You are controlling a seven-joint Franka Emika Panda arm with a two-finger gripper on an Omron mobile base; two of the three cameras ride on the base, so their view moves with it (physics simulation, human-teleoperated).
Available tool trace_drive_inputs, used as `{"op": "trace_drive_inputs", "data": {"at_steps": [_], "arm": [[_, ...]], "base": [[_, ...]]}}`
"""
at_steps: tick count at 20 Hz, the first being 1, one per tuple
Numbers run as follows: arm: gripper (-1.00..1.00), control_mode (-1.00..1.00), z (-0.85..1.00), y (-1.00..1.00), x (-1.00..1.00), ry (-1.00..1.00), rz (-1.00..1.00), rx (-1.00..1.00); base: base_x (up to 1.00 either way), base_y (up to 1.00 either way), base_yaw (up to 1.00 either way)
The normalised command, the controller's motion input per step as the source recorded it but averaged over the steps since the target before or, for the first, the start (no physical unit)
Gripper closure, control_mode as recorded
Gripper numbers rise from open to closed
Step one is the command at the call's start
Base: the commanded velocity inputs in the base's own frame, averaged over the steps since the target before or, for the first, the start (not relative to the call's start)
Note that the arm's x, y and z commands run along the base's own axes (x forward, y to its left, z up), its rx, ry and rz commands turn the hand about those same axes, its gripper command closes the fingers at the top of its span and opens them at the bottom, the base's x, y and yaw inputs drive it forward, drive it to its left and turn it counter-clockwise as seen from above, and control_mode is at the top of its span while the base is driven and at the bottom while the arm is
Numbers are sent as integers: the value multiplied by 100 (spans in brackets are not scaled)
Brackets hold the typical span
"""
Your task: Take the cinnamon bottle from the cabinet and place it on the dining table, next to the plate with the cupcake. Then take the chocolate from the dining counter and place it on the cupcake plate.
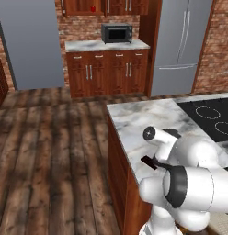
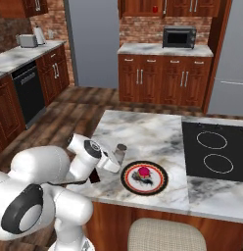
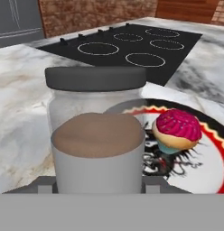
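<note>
Fridge: we see a tall grey fridge at the far wall, to the right of the back cabinets.
Island worktop: a marble worktop on wooden cabinets carries the things we are working with; the arm reaches over its near left corner in the right base view.
Cooktop: a black cooktop with white ring markings is set into the right part of the worktop, reaching toward its far edge.
Back cabinets: wooden cabinets with a marble top stand against the brick wall, with upper cabinets above them.
Microwave: a dark microwave sits on that back counter.
Plate: a round plate with a red and black patterned rim lies near the front edge of the worktop, left of the cooktop.
Gripper: we place the gripper low over the worktop just left of the plate; its jaws are clamped on the bottle.
Bottle: the cinnamon bottle, clear with a dark lid and brown powder inside, stands upright just beside the plate's left rim; whether its base touches the worktop we cannot tell.
Cupcake: a cupcake with pink topping sits on the plate, near the bottle but apart from it.
</note>
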Motion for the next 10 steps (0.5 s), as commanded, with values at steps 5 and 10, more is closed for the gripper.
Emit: {"op": "trace_drive_inputs", "data": {"at_steps": [5,10], "arm": [[100,-100,-2,-4,26,0,10,-2],[100,-100,0,-10,32,0,5,0]], "base": [[0,0,0],[0,0,0]]}}
